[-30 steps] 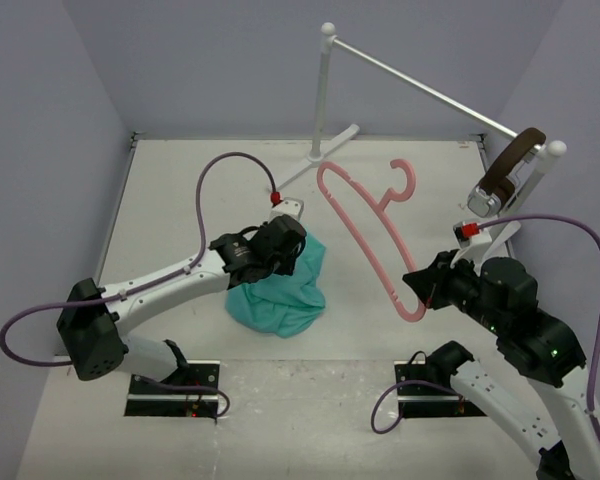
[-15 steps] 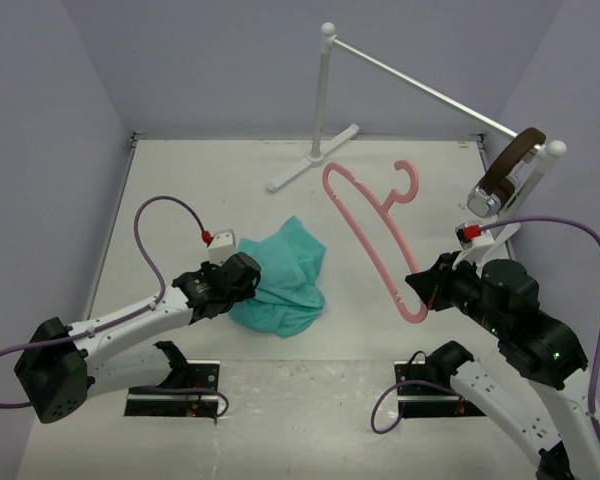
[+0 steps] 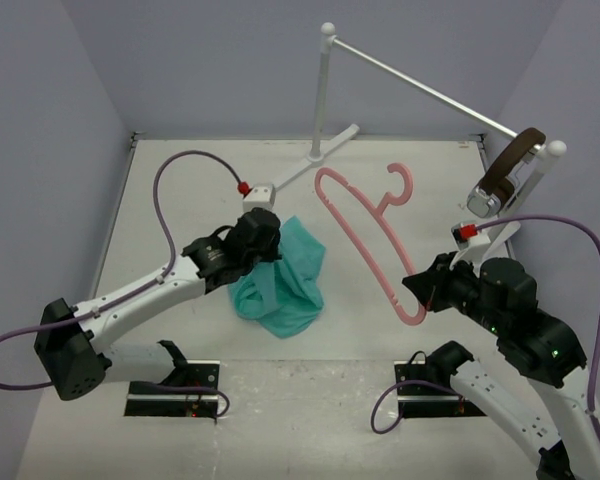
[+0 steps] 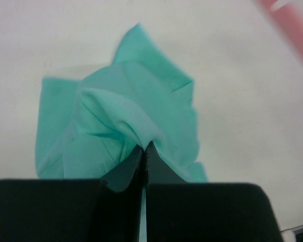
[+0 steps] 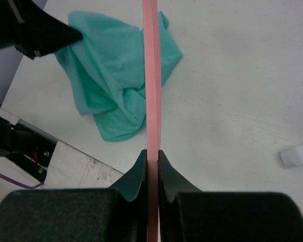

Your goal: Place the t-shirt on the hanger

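Left fingers [image 4: 159, 174] pinch a fold of the t-shirt [image 3: 280, 280]; right fingers [image 5: 134, 176] clamp one end of the hanger [image 3: 365, 235], table [image 3: 360, 330] visible between.

You have a soft cloth t-shirt [image 3: 280, 285], plain teal-green all over. The thin plastic clothes hanger [image 3: 365, 235] is pink throughout. Your left gripper [image 4: 144, 150] and right gripper [image 5: 151, 154] are matte black. Table top [image 3: 310, 410]: white, faint grey speckle. Metal rail stand [image 3: 321, 90]: white. Headphones [image 3: 510, 160]: brown band, silver cups. Arm cables [image 3: 158, 195]: purple.
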Tool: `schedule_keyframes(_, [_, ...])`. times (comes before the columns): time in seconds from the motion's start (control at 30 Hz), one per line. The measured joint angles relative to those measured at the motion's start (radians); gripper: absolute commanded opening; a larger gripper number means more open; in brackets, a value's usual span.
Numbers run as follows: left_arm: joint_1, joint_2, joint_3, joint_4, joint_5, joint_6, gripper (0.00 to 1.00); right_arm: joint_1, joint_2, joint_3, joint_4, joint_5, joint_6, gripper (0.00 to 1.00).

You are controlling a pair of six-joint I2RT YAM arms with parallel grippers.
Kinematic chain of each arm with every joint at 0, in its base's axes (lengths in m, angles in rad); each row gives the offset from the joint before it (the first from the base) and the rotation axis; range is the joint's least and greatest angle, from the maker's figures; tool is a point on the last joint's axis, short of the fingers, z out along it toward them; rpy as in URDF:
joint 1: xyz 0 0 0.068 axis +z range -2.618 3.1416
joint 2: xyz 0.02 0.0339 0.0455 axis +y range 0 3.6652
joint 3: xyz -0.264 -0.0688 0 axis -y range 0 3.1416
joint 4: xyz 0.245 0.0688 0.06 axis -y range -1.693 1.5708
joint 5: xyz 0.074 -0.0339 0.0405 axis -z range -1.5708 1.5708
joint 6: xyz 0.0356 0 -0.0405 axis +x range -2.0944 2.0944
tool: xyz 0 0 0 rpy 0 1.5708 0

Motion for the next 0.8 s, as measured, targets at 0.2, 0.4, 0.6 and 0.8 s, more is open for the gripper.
schedule_keyframes(0.2, [-0.016,0.225,0.308,0.078,0.101,0.138,0.00,0.000,-0.020,0.036,-0.045,0.074,0.025,0.00])
schedule_keyframes(0.4, [-0.076,0.483,0.334,0.138,0.209,0.187,0.08,0.000,-0.065,0.060,-0.107,0.207,0.085,0.00])
schedule_keyframes(0.6, [-0.173,0.540,0.324,0.141,0.222,0.208,0.85,0.000,-0.089,0.070,-0.151,0.282,0.119,0.00])
schedule_keyframes(0.8, [-0.175,0.394,0.309,0.125,0.089,0.212,0.78,0.000,-0.085,0.068,-0.153,0.299,0.128,0.00])
